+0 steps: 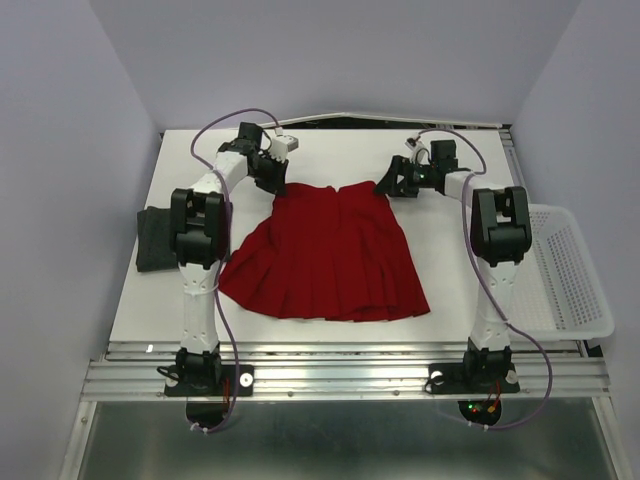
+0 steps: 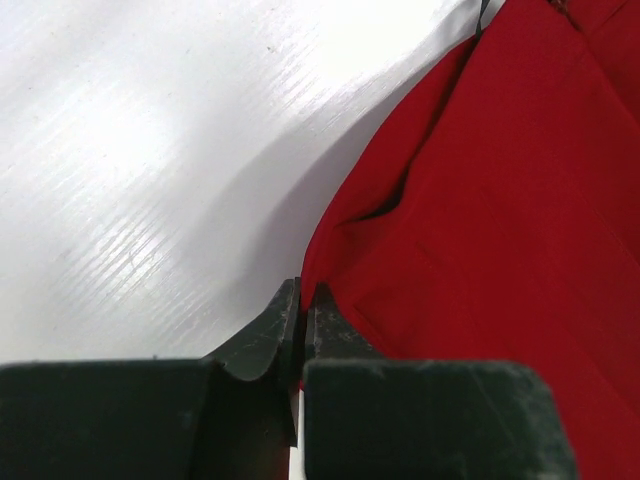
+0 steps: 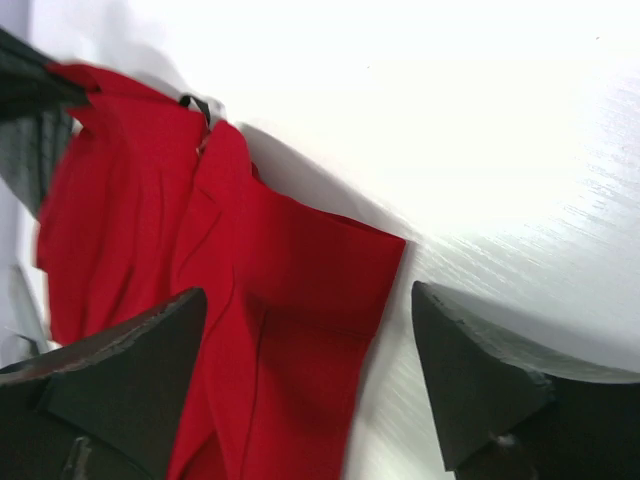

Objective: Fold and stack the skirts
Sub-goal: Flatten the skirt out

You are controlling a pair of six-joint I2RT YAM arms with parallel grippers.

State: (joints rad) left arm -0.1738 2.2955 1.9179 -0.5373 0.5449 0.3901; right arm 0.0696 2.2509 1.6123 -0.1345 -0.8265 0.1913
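Note:
The red pleated skirt lies spread flat on the white table, waistband at the far side and hem toward me. My left gripper sits at the waistband's left corner. In the left wrist view the left gripper is shut, pinching the edge of the red skirt. My right gripper is at the waistband's right corner. In the right wrist view the right gripper stands open, its fingers either side of the corner of the red skirt. The dark charcoal skirt lies folded at the table's left edge.
A white mesh basket hangs off the table's right side. Grey walls close in the table on the left, right and back. A metal rail runs along the near edge by the arm bases.

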